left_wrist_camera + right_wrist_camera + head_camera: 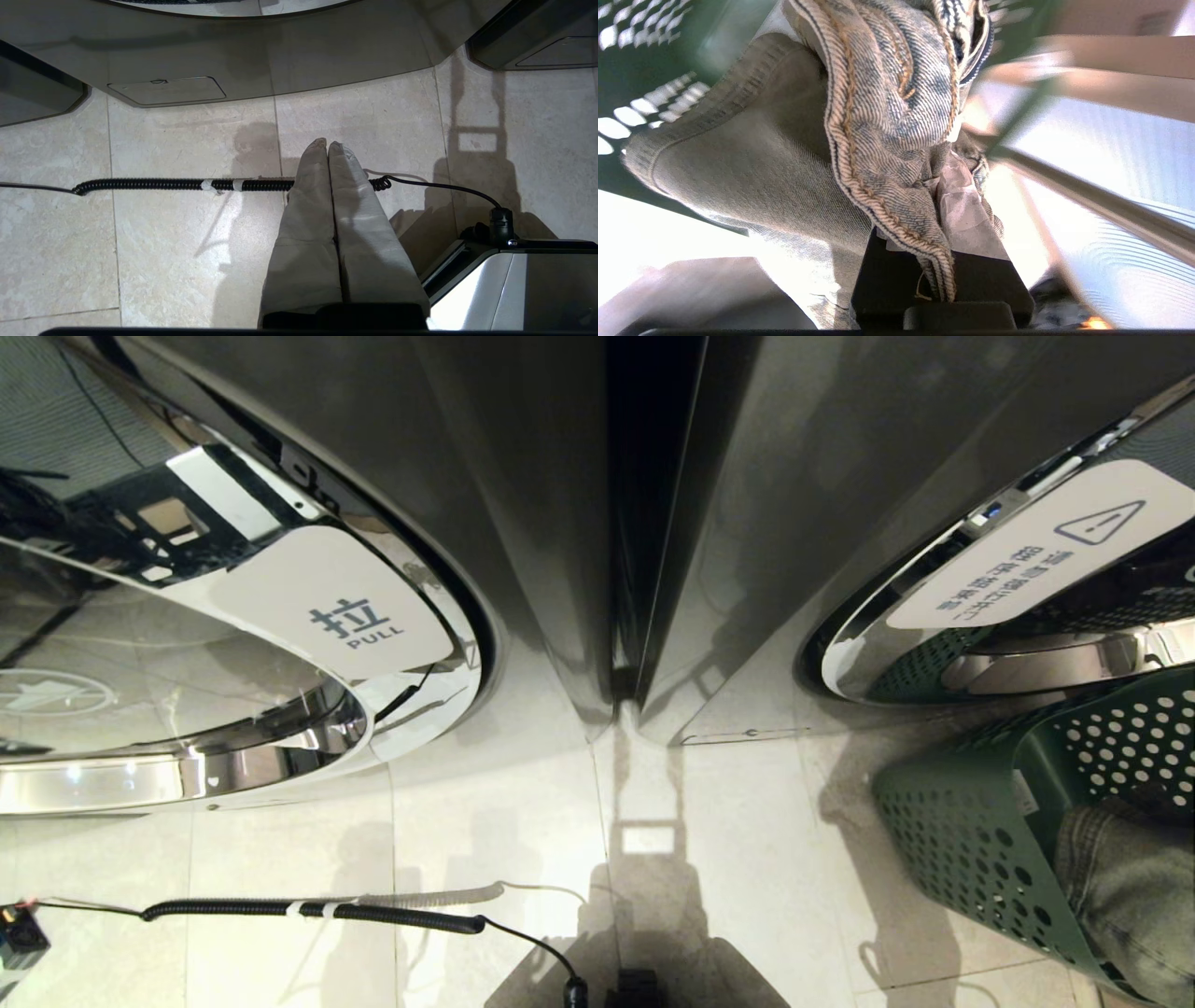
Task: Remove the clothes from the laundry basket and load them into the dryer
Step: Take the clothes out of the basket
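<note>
A green perforated laundry basket [962, 840] stands on the floor at the lower right, below the right-hand machine's round door [1027, 588]. Grey-blue denim clothes [1130, 887] lie in it. Neither arm shows in the head view. In the right wrist view my right gripper [941, 186] is shut on a fold of denim garment [887, 93], which drapes over its fingers, with the basket wall [640, 70] behind. My left gripper [327, 144] is shut and empty, hanging parked over the floor tiles. The left-hand machine's door [280, 644] carries a PULL label.
A black coiled cable [308, 910] runs across the tiled floor in front of the machines to the robot's base [514, 275]. A narrow dark gap [635, 523] separates the two machine fronts. A warning label [1046, 546] sits on the right door.
</note>
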### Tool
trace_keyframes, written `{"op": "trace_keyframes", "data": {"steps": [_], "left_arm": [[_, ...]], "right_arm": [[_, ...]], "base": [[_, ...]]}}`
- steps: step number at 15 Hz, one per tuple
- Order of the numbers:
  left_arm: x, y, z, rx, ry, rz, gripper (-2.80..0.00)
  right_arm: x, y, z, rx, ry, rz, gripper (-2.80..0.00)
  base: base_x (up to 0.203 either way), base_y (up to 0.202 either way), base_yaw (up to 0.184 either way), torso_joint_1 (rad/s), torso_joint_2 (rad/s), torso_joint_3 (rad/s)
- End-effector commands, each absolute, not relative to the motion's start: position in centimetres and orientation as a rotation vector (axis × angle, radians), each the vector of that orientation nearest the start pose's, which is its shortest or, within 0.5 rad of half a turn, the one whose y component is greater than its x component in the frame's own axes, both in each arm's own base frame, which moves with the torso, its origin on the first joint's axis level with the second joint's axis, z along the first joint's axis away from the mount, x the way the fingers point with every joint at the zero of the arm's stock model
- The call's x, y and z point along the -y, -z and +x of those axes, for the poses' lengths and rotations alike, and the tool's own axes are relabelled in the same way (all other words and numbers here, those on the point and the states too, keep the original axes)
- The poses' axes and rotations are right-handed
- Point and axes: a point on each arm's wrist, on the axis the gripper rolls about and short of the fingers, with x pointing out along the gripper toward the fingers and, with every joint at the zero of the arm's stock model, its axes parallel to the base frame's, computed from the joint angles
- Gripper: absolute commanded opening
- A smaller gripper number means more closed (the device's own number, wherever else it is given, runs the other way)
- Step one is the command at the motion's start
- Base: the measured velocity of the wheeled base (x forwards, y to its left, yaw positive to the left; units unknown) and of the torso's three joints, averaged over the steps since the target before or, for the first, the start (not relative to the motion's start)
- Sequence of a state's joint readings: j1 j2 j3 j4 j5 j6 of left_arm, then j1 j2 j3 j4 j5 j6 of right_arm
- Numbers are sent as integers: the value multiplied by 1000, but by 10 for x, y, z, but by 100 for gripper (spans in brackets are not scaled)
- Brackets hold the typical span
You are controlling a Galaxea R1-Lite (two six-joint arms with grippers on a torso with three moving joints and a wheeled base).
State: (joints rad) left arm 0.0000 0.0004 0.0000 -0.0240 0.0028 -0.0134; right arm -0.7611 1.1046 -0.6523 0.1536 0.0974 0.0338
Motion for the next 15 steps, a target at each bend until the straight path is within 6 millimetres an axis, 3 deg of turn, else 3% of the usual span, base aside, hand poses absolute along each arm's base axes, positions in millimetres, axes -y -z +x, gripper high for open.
{"op": "trace_keyframes", "data": {"steps": [1,5,7,10,15], "left_arm": [[0,-78,-23,25,-4,-14,-280],[0,-78,-23,25,-3,-14,-280],[0,-78,-23,25,-3,-14,-280],[0,-78,-23,26,-3,-14,-280],[0,-78,-23,25,-3,-14,-280]], "right_arm": [[80,-217,77,-437,709,234,-280],[48,-261,48,-192,679,97,-280],[30,-273,36,-106,612,28,-280],[3,-280,9,16,478,-70,-280],[-16,-274,-27,135,270,-176,-280]], "base": [[0,0,0,0,0,0],[0,0,0,0,0,0],[0,0,0,0,0,0],[0,0,0,0,0,0],[0,0,0,0,0,0]]}}
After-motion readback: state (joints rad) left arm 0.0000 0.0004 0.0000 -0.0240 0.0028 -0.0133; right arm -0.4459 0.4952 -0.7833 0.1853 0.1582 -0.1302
